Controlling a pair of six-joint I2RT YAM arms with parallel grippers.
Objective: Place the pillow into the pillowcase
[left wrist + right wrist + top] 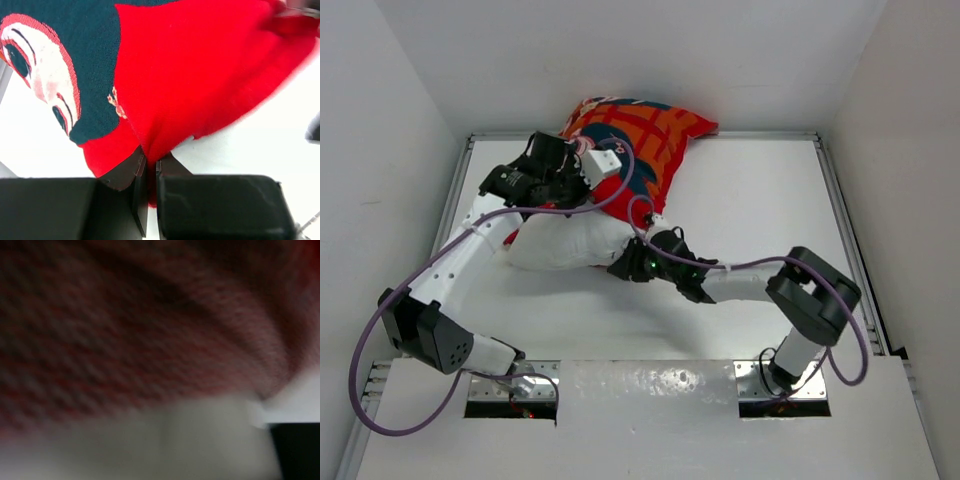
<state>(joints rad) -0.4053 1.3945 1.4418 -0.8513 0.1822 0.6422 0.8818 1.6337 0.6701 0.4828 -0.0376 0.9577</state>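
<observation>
- Pillowcase [640, 135]: red-orange print, far middle of tabletop [750, 200], pulled over the pillow's far part.
- Pillow [565, 245]: white, near end sticking out.
- Left end effector [150, 162]: clenched on the pillowcase edge.
- Right end effector [625, 265]: against the pillow's near edge; grip cannot be told.

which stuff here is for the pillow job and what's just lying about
For the job: pillow; pillowcase; left gripper, shut on the pillowcase.
Just there: table; purple cables.
</observation>
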